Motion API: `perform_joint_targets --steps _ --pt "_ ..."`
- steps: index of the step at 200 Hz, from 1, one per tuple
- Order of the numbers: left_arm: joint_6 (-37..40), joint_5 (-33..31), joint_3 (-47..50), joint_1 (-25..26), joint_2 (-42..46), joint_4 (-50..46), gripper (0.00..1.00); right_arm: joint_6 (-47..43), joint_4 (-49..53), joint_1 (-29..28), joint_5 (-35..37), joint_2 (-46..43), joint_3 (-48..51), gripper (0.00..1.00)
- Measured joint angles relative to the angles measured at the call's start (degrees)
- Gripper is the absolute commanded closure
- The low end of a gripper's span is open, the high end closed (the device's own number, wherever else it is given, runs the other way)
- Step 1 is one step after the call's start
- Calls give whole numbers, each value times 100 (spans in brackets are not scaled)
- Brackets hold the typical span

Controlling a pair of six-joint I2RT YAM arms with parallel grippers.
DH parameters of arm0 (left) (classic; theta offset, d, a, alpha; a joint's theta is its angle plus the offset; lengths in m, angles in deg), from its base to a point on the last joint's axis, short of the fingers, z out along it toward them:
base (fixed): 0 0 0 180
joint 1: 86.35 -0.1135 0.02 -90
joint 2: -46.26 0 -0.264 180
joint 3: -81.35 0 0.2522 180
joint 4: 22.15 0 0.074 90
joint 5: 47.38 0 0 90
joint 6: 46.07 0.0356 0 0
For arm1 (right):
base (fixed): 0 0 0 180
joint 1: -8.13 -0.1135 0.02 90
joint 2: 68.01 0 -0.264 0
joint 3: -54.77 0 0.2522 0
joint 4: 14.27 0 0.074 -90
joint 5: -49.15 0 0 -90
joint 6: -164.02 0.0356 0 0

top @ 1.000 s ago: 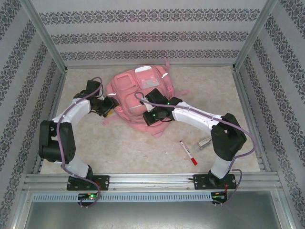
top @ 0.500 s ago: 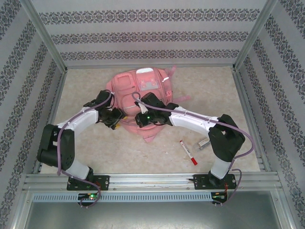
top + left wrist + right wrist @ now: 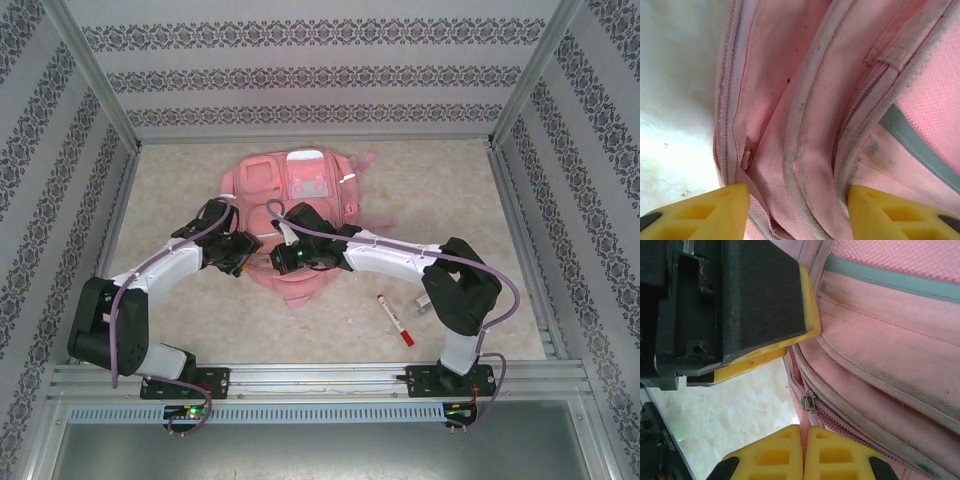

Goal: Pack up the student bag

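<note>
I see the student bag lying front up toward 12 o'clock on the surface. My left tool is at the bag's 7 o'clock edge, spread wide over its piped seams. My right tool, just beside it at 6 o'clock, is pinched narrow on a thin strip of the bag's fabric near a zip pull. A red marker lies at the bag's 4 o'clock.

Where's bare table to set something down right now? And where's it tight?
Free: the near middle strip between the two arm bases, below the student bag; the far-right patch between bag and right wall. Crowded: the bag's near edge, where left claw and right claw meet; also around the red marker.
</note>
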Motion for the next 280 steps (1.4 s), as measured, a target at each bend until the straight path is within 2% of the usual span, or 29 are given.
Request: perform_joint_targets --steps 13,28,80,121,153,187,225,239,261,280 --pt "13 -2 -2 0 -94 111 83 17 -17 0 0 17 -9 100" --pt "33 2 -26 -2 -225 175 100 -15 7 2 42 17 -4 100" --pt "492 87 -181 -98 -522 81 100 -901 575 229 391 -404 424 100" --pt "1104 92 -337 -549 -560 -116 100 -1561 1008 809 623 -1062 850 100" --pt "1574 125 -599 -837 -837 -282 100 -1939 1161 1211 741 -1189 979 100" --pt "2076 223 -1429 -1145 -1558 -688 100 -2124 1145 1311 791 -1189 929 100" --pt "2612 81 -2907 -1366 -2376 -1126 100 -1919 1115 1036 741 -1001 442 100" --pt "2756 48 -3646 -1499 -2721 -1320 89 -1764 1062 870 708 -772 151 100" --pt "2927 20 -4575 -1764 -3141 -1451 64 -1519 935 557 619 -297 -391 100" --pt "3060 -4 -4837 -2006 -3110 -1506 51 -1384 957 378 455 136 -870 100"
